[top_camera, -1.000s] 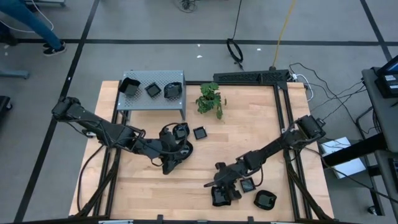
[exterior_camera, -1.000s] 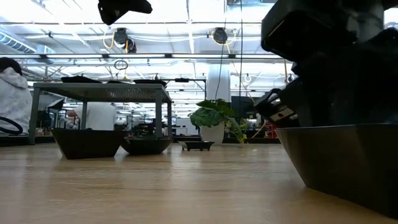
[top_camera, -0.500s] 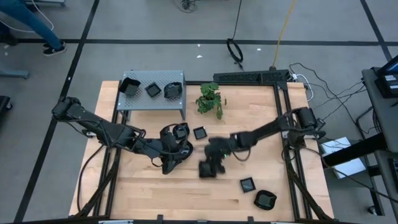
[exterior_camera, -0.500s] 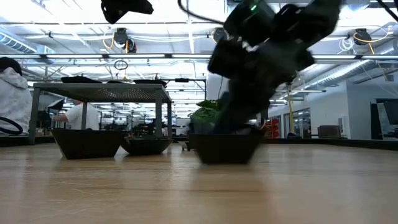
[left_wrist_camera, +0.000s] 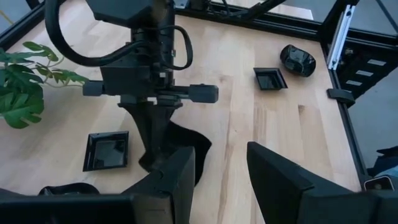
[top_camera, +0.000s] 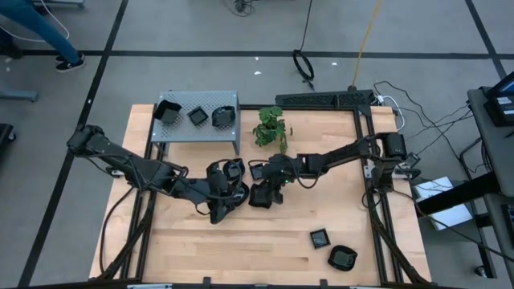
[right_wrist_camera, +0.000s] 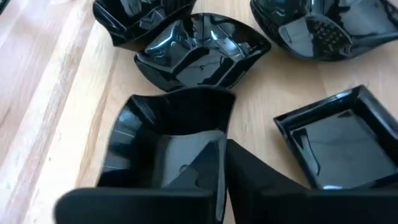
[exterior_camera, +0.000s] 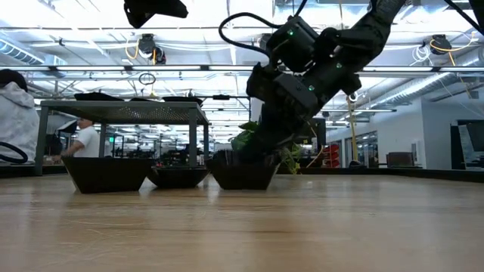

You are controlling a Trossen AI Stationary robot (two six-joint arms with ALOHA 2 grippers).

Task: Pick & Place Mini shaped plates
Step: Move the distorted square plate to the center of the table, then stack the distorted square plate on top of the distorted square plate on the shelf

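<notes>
From above, I see my right gripper (top_camera: 259, 195) has carried its wavy plate (top_camera: 262, 197) from lower centre to mid-tabletop, beside the left gripper (top_camera: 229, 199). Low view: plate (exterior_camera: 242, 173) rests on wood. Right wrist: jaws pinch the rim (right_wrist_camera: 221, 134). Left wrist: jaws parted, empty.

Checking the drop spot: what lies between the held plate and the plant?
In the high view, a small square plate lies between the right pincer's plate and the plant.
</notes>
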